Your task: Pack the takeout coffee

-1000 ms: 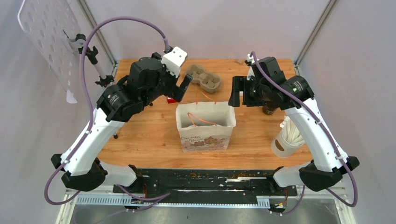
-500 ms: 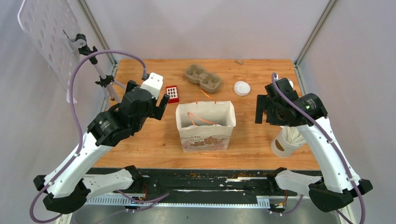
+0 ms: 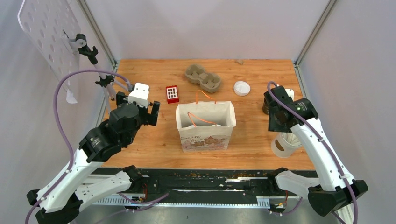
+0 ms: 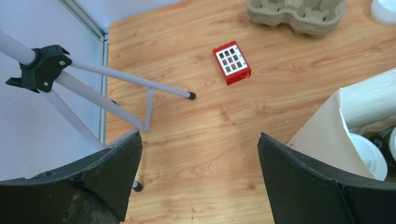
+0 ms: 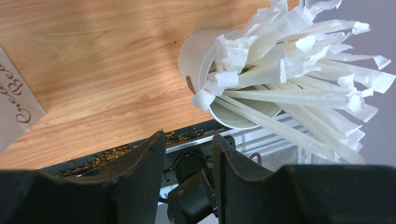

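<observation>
Ana: Look, both arms have pulled back! A moment ago the left claw (image 4: 198, 186) was up close to the paper bag (image 3: 205, 137). Now it hangs back, and the bag is off to its right.

Ben: Is it holding something?

Ana: No. Its two fingers are spread wide, and only bare table (image 4: 205, 140) shows between them. The little red block (image 4: 231, 62) lies ahead of it, well apart.

Ben: And the right claw (image 5: 189, 137)?

Ana: That one was up by the bag too. Now it has swung back to its own side. The bag is on its left, and the holder of white sticks (image 5: 198, 51) is near, just ahead of it. Its fingers were wide. Now they are narrow, with a small gap and nothing in it.

Ben: So where is the coffee?

Ana: In the bag! From the left claw you can peek in on the right and see a coffee cup (image 4: 369, 156) with a white lid down inside.

Ben: Is that all of it?

Ana: I can't be sure. A white round lid (image 3: 241, 87) sits on the table, far ahead of the left claw and to its right, past the bag. I cannot tell if there is a cup under it.

Ben: Why did both arms go back?

Ana: I think they are done at the bag for now. If that white thing is a cup, it needs one more trip. The cup tray (image 3: 202, 78) beyond the bag has no cup in it.
</observation>
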### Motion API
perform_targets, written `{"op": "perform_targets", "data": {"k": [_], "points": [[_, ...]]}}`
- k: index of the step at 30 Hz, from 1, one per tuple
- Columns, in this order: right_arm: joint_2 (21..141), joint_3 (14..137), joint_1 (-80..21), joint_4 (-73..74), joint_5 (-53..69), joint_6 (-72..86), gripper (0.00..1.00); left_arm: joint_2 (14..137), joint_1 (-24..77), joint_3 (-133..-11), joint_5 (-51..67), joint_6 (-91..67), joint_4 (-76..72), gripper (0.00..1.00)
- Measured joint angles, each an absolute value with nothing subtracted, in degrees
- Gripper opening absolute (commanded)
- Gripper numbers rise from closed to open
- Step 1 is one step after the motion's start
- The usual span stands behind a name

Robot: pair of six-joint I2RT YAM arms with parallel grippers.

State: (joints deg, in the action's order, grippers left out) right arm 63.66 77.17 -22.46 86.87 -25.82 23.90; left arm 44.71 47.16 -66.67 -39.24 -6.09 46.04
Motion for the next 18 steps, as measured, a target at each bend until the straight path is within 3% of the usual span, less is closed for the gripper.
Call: {"op": "perform_targets", "data": {"k": [14, 18], "points": [[63.3, 70.1, -18.1, 77.2, -28.7, 20.6, 0.34, 42.9, 47.2, -66.0, -37.0, -2.5, 39.6, 1.0], [63.2, 69.6, -17.7, 75.7, -29.5, 20.1, 0.28, 42.6, 47.2, -64.8, -36.0, -1.5, 38.7, 1.0]]}}
